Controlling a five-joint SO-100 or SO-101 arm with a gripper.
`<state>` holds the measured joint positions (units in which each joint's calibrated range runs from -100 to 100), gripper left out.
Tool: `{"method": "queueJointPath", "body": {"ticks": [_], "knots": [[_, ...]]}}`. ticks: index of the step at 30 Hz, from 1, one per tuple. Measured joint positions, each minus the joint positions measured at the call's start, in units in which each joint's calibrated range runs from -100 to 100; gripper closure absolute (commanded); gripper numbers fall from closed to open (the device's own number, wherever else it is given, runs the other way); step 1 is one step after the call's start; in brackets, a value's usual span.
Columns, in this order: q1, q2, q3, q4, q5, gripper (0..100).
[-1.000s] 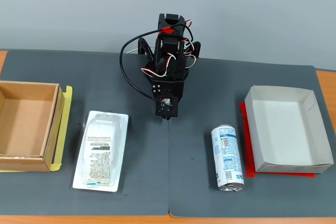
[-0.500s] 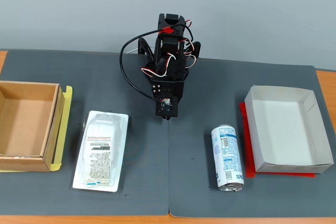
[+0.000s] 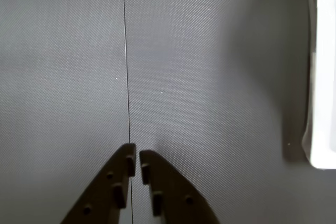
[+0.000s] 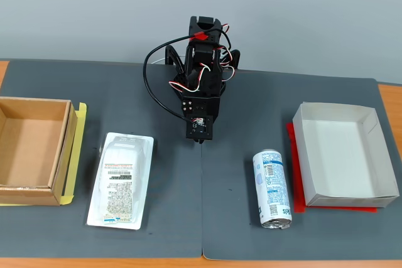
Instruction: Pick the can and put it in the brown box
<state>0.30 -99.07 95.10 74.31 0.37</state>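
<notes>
Fixed view: arm folded, gripper (image 4: 198, 140) apparently pointing down over the mat (image 4: 239, 105), fingers nearly together, empty.

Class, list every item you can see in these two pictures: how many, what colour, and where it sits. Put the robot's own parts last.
can: one, white with blue print, lying on the mat, right of centre in the fixed view
brown box: one, plain cardboard, far left, empty
white box: one, far right, on a red sheet
plastic-wrapped packet: one, white, labelled, beside the brown box
mat: dark grey, covering the table
arm: one, black, rear centre
gripper: black, shut, empty, over the mat seam
</notes>
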Motion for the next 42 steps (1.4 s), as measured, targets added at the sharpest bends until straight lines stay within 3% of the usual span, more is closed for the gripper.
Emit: {"method": "queueJointPath", "body": {"ticks": [31,42], "knots": [[0.0,0.2,0.0,0.0,0.0,98],[0.0,5.2,-9.2,0.0,0.0,98]]}}
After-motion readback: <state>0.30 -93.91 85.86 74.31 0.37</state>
